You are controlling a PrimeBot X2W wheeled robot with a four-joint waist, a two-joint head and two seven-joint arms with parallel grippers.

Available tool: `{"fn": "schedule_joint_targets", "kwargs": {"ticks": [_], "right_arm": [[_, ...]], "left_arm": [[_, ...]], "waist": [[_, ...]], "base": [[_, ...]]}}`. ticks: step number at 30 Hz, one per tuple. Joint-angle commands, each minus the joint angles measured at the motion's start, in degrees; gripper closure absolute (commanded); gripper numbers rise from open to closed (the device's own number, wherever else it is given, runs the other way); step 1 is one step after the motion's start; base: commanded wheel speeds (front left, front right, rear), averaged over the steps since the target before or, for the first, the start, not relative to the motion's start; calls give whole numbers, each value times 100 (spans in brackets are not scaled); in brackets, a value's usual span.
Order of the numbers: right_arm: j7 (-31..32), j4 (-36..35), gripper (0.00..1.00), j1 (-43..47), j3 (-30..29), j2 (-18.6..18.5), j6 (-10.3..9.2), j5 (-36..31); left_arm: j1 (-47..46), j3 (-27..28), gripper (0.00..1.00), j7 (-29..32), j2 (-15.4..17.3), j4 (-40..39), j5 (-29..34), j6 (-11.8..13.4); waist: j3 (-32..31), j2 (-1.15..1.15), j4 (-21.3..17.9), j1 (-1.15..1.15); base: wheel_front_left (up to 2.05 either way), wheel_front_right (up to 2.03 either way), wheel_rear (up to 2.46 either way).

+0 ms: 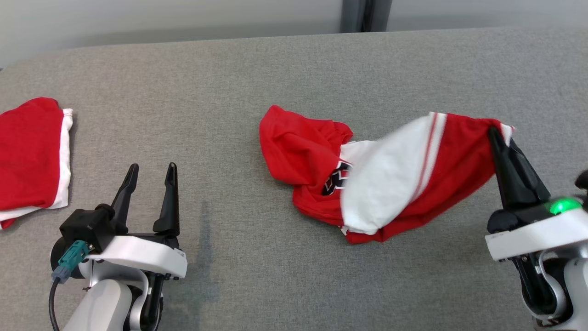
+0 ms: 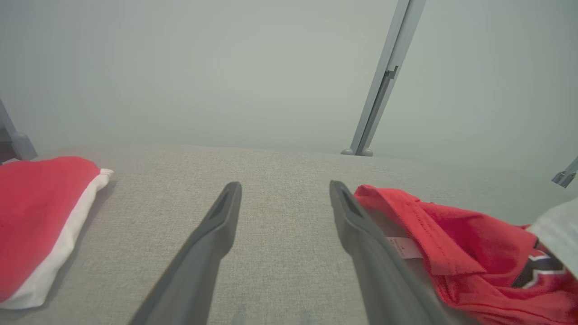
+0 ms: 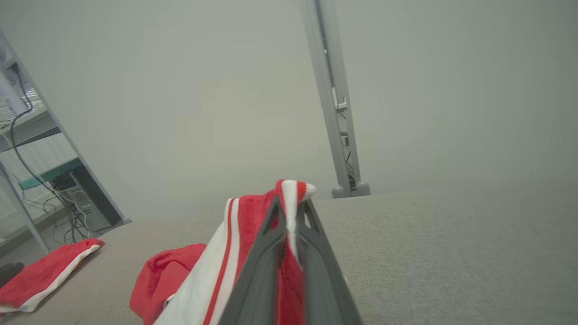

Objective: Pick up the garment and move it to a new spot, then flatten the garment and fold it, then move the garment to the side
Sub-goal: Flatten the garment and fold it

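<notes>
A crumpled red and white garment (image 1: 367,179) lies right of centre on the grey table (image 1: 275,73). Its right corner is lifted off the cloth, pinched in my right gripper (image 1: 498,133), which is shut on it. In the right wrist view the red fabric with a white stripe (image 3: 253,253) is clamped between the two dark fingers of that right gripper (image 3: 289,212). My left gripper (image 1: 151,172) stands open at the lower left, holding nothing, well left of the garment. In the left wrist view the garment (image 2: 474,253) lies just right of the open left gripper (image 2: 284,189).
A second red and white folded garment (image 1: 32,156) lies at the table's left edge, also in the left wrist view (image 2: 40,216). A grey metal post (image 2: 379,90) rises behind the table's far edge. Shelving with cables (image 3: 40,171) stands beyond the left side.
</notes>
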Motion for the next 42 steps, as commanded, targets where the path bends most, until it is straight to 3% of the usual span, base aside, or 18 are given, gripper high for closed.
{"fn": "schedule_joint_targets", "kwargs": {"ticks": [1,7,15,16,17,18,19,24,30,42], "right_arm": [[-82,50,100,108,-174,114,0,129],[-491,1225,100,512,-1021,324,0,199],[-984,2789,100,112,-1042,287,0,153],[-1016,2893,84,55,-1018,291,0,184],[-1056,2998,60,19,-984,279,0,188],[-1064,3069,34,-3,-955,276,0,200],[-1094,3145,1,-25,-948,264,0,193],[-1145,3203,0,-53,-1159,161,0,-53],[-1147,2441,0,110,-1681,183,0,-901],[-811,1027,0,496,-1088,431,0,-1631]], "left_arm": [[-20,21,0,2,49,-22,-6,31],[-105,-5,0,80,114,-117,15,47],[-98,-59,0,112,124,-134,19,59],[-82,-52,0,110,129,-136,11,71],[-64,-49,0,108,135,-138,5,82],[-44,-46,0,105,140,-142,1,90],[-27,-47,0,102,143,-143,-2,93],[35,-26,0,83,181,-166,-10,137],[137,62,0,46,242,-224,-38,218],[380,72,0,69,314,-321,-52,322]], "waist": [[43,0,-57,0],[127,0,-173,0],[137,0,-117,0],[130,0,-112,0],[119,0,-108,0],[107,0,-106,0],[93,0,-104,0],[1,0,-107,0],[-122,0,-154,0],[-370,0,-187,0]], "base": [[0,0,0],[0,0,0],[0,0,0],[0,0,0],[0,0,0],[0,0,0],[0,0,0],[0,0,0],[0,0,0],[0,0,0]]}}
